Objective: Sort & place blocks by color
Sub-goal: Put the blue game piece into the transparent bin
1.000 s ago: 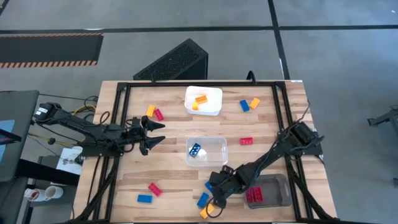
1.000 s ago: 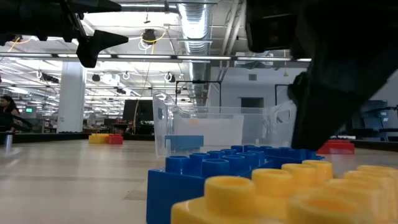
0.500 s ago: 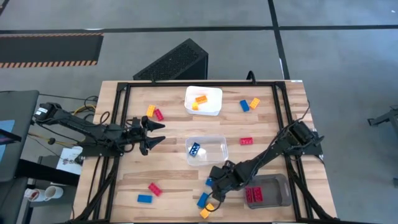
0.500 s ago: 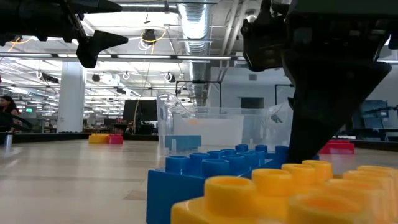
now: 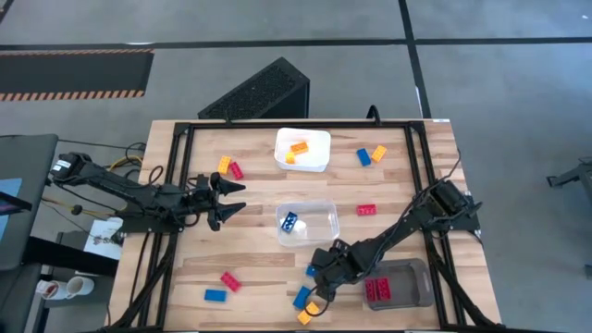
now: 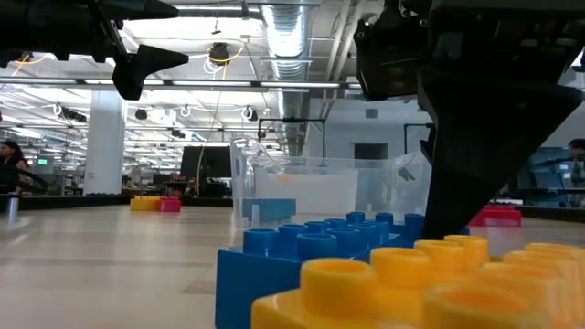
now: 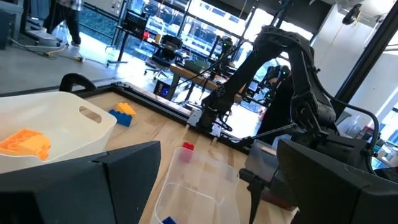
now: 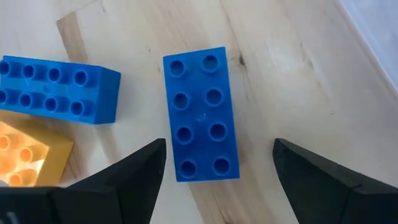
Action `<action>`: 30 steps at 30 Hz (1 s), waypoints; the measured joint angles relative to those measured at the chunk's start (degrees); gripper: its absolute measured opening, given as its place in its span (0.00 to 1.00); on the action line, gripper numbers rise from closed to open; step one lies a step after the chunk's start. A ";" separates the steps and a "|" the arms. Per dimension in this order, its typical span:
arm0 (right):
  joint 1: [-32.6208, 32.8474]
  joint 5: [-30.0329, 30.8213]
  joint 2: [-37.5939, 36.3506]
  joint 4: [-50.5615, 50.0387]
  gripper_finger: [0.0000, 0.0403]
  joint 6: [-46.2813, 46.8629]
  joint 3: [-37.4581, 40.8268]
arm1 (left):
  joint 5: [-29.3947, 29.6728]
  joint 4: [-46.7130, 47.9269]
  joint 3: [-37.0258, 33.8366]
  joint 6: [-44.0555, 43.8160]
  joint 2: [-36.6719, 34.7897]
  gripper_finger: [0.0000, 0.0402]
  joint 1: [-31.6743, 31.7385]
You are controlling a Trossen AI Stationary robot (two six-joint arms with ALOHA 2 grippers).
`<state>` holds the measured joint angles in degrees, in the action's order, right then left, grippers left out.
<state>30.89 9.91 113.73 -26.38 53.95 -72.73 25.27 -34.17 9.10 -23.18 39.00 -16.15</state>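
My right gripper [image 5: 319,277] [image 8: 217,180] is open near the table's near edge. It hovers over a blue eight-stud block [image 8: 202,115] [image 5: 312,271] that lies flat on the wood, with one finger on each side and neither touching. Next to it lie another blue block [image 8: 59,90] [image 5: 302,297] and a yellow-orange block [image 8: 28,155] [image 5: 305,315]. My left gripper [image 5: 236,198] waits open at the table's left. Other red, blue and yellow blocks are scattered over the table.
A white tray [image 5: 317,162] at the far middle holds orange blocks. A clear tray [image 5: 319,215] in the centre holds a blue block [image 5: 289,222]. A grey tray [image 5: 412,277] at near right holds red blocks [image 5: 377,290]. A black frame [image 5: 176,176] borders the table.
My right gripper has moved a short way toward the far edge and the clear tray. It was already by the blue block just beyond the blue and yellow pair at the near edge. It stayed open.
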 joint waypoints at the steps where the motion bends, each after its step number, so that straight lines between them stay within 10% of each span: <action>1: 0.16 0.44 0.00 0.06 0.79 0.02 0.00 | -0.01 0.00 0.00 0.00 0.00 0.77 -0.01; 30: 2.36 -1.42 -1.24 -0.99 0.33 -0.39 0.15 | -0.03 -0.04 0.02 -0.24 0.00 0.77 -0.01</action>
<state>33.25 8.50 112.50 -27.37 53.57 -72.58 25.24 -34.22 9.13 -23.42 39.00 -16.16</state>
